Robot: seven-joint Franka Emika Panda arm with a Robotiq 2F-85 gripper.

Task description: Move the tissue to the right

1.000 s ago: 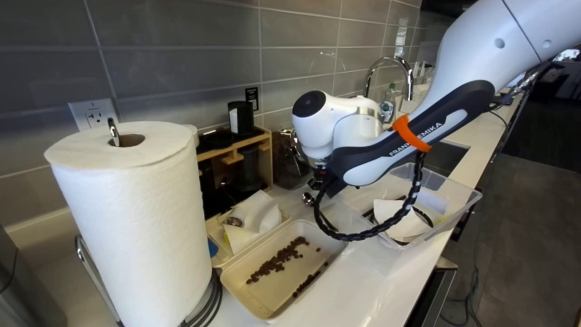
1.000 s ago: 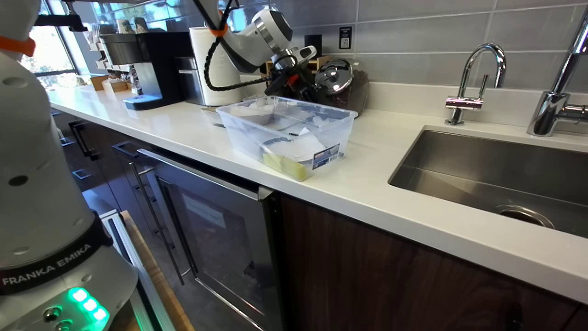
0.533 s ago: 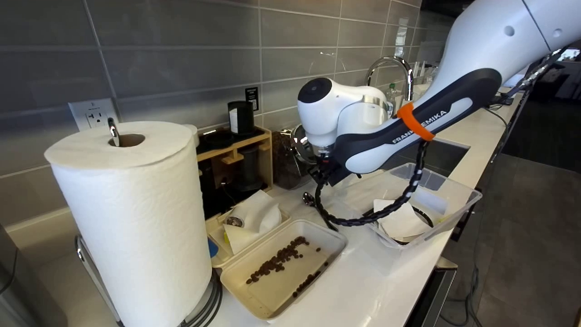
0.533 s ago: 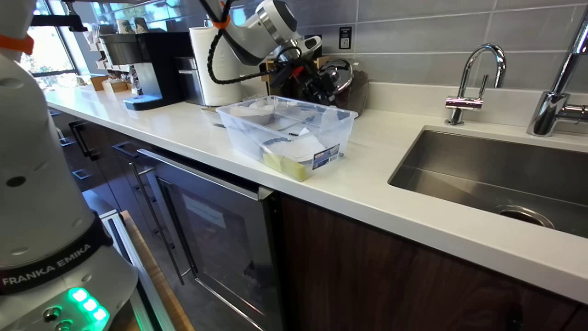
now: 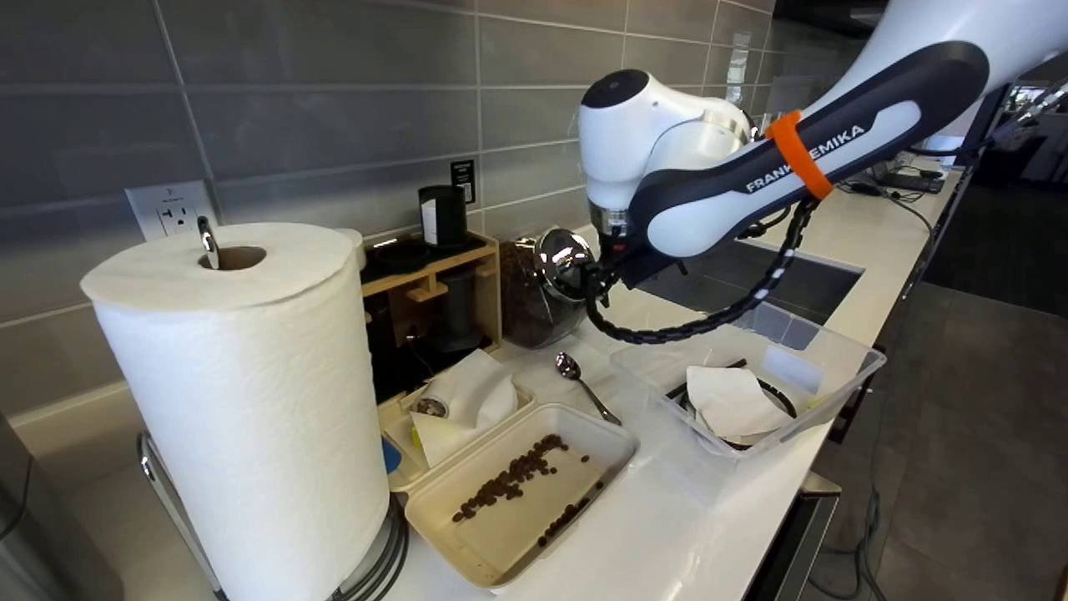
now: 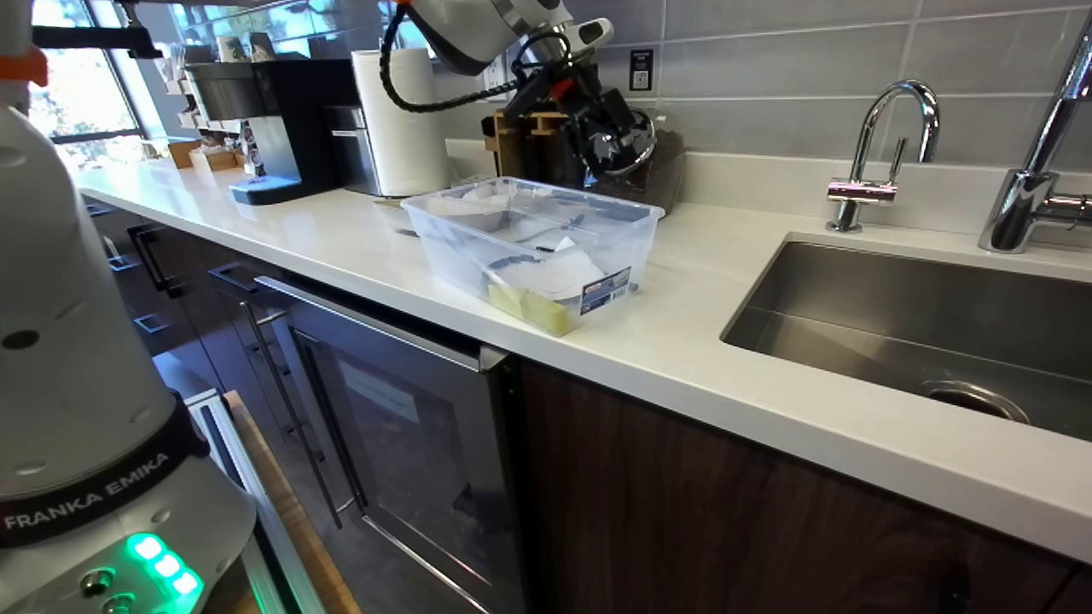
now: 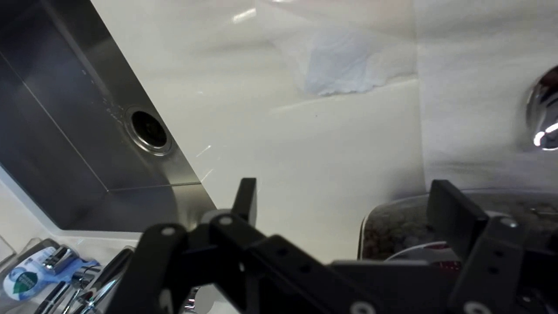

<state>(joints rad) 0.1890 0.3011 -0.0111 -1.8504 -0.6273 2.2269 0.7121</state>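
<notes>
My gripper (image 7: pixel 342 183) stands open in the wrist view, its fingers (image 7: pixel 246 198) wide apart and nothing between them. Beyond the fingertips, a pale, crumpled patch that looks like the tissue (image 7: pixel 340 65) lies flat, apart from the gripper. Its outline is faint against the white surface, and I cannot make it out clearly in the exterior views. In an exterior view the gripper (image 6: pixel 609 153) hangs above the counter behind the clear bin, close to the jar's shiny lid.
A clear plastic bin (image 5: pixel 843 380) holds a white paper sheet (image 5: pixel 734 401). Beside it lie a spoon (image 5: pixel 584 380) and a beige box (image 5: pixel 450 551) with coffee beans. Another white paper (image 5: pixel 480 401) rests on its lid. Also around: a paper towel roll (image 5: pixel 242 417), a jar (image 5: pixel 530 309), the sink (image 6: pixel 921 307).
The arm has risen from the counter and shifted toward the sink side. The spoon and the jar's lid, partly covered before, now show in an exterior view. Bin, box and roll have not moved.
</notes>
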